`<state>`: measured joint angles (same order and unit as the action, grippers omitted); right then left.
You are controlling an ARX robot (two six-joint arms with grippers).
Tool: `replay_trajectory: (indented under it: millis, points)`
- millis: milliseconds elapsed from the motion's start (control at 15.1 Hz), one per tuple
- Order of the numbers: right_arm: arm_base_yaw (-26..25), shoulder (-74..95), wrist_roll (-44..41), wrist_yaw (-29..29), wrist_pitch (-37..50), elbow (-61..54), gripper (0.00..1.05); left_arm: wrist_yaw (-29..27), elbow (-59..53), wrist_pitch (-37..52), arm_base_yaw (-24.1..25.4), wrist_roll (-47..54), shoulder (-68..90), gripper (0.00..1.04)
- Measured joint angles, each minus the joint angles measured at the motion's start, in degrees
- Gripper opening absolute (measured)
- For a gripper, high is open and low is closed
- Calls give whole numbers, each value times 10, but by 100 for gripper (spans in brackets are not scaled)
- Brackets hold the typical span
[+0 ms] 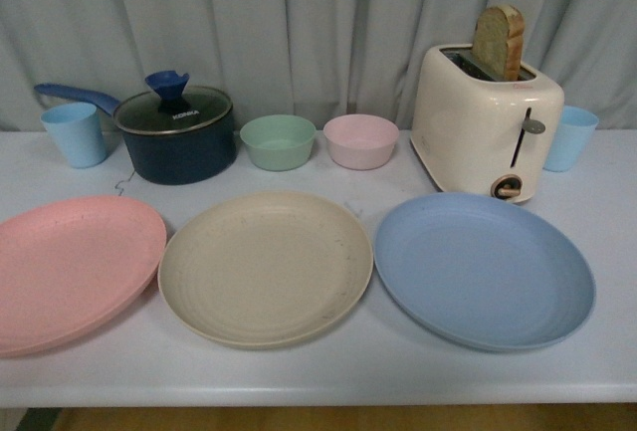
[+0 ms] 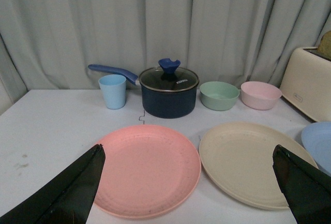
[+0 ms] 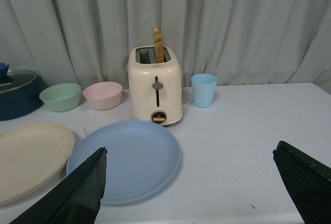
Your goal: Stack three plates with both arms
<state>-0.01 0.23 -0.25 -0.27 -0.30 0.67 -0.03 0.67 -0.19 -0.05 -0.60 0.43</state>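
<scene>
In the wrist views, the left gripper [image 2: 187, 151] and the right gripper [image 3: 190, 151] each hang above the table [image 1: 328, 371] with fingers spread wide and nothing between them. Below them, along the near edge, three plates lie flat in a row, none stacked: the pink plate [image 1: 70, 272] on the left, the cream plate [image 1: 264, 267] in the middle, the blue plate [image 1: 483, 270] on the right, rims just beside each other. Further back stand a blue cup [image 1: 75, 134], a dark lidded pot [image 1: 176, 137], a green bowl [image 1: 278, 141], a pink bowl [image 1: 360, 140], a toaster [image 1: 483, 132] holding a bread slice [image 1: 498, 41], and a second cup [image 1: 569, 137]. A grey curtain [image 1: 299, 23] hangs behind.
</scene>
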Motion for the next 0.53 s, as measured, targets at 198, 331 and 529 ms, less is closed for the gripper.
replay_trajectory:
  millis: [198, 331, 529]
  points:
    - [0, 0, 0, 0, 0, 0, 98, 0, 0, 0, 0, 0, 0, 98]
    - [0, 0, 0, 0, 0, 0, 98, -21, 6, -26, -7, -7, 6, 98]
    - [0, 0, 0, 3, 0, 0, 98, -123, 92, -54, 40, -48, 248, 98]
